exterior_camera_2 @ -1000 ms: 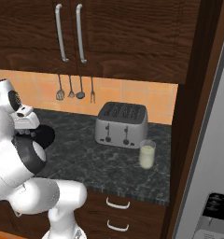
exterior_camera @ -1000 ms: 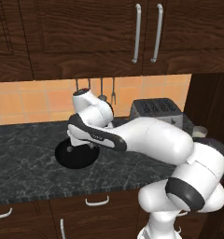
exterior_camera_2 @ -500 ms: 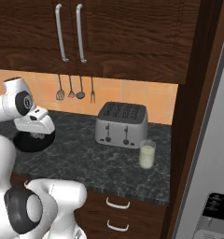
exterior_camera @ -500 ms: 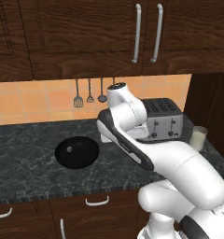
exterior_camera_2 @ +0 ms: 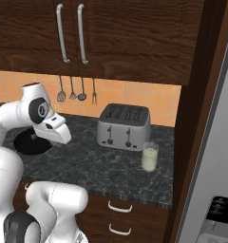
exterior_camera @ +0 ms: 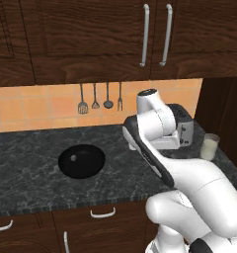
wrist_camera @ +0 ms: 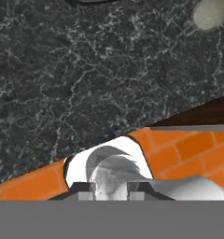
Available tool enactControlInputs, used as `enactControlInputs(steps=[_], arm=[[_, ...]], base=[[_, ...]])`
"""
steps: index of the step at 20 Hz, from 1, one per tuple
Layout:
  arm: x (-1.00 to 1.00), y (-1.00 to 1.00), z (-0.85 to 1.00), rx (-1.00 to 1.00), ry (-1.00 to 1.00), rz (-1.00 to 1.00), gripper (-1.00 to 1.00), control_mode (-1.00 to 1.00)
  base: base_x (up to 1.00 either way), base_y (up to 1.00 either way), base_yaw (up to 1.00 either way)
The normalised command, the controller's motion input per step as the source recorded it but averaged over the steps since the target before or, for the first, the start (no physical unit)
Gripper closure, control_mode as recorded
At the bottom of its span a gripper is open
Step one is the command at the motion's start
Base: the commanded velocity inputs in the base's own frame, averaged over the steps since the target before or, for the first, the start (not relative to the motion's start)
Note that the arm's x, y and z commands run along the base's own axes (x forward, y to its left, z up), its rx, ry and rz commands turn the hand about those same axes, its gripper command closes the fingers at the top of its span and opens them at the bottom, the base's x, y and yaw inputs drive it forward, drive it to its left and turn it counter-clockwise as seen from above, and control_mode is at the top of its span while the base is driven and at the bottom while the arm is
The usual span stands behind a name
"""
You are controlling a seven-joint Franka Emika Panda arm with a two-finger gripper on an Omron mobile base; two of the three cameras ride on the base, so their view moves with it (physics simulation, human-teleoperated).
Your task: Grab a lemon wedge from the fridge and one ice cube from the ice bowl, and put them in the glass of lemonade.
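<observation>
— Where's the ice cube (wrist_camera: 115, 163)?

— In the hand view it shows as a pale, cloudy lump right at the fingers (wrist_camera: 86, 188), which are closed on it from both sides. It hangs above the dark speckled bench (wrist_camera: 86, 84), clear of the surface.

— And the glass of lemonade (exterior_camera_2: 149, 157)?

— It stands upright on the bench (exterior_camera_2: 101, 166), just in front of the right end of the silver toaster (exterior_camera_2: 124, 126), close to it though I can't tell if they touch. It holds pale creamy liquid. From the hand view its rim (wrist_camera: 209, 13) sits in the upper right corner, well apart from the cube.

— The ice bowl?

— The ice bowl (exterior_camera: 81, 161) is wide, glossy and black, and rests on the bench (exterior_camera: 31, 148) to the left of the arm (exterior_camera: 155, 148), well apart from the glass (exterior_camera: 209, 147). In the right base view the white hand (exterior_camera_2: 54, 130) partly covers the bowl (exterior_camera_2: 33, 142). What lies inside it I can't make out.

— What surrounds all that?

— The toaster (exterior_camera: 182, 129) sits at the back, half behind the arm. Four utensils (exterior_camera: 98, 98) hang on the orange tiled wall (exterior_camera: 36, 108), beneath dark wood cabinets (exterior_camera: 91, 39) with two bar handles (exterior_camera: 155, 34). The grey fridge (exterior_camera_2: 215, 156) rises at the far right, with its black dispenser panel (exterior_camera_2: 223, 213) low down.
</observation>
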Motion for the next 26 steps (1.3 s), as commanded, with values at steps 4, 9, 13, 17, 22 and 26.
enactControlInputs(steps=[4,9,13,17,22,26], arm=[[0.00,-1.00,0.00,0.07,-0.01,0.07,1.00,-1.00],[0.00,-1.00,0.00,0.11,-0.02,0.17,1.00,-1.00],[0.08,-0.88,-0.04,0.03,-0.07,0.31,1.00,-1.00],[0.31,-0.84,-0.05,0.00,-0.15,0.26,1.00,-1.00],[0.32,-1.00,0.00,0.01,-0.11,0.23,1.00,-1.00],[0.07,-1.00,0.00,0.00,-0.05,0.12,1.00,-1.00]], base=[[0.00,0.00,0.00],[0.00,0.00,0.00],[0.00,0.00,0.00],[0.00,0.00,0.00],[0.00,0.00,0.00],[0.00,0.00,0.00]])
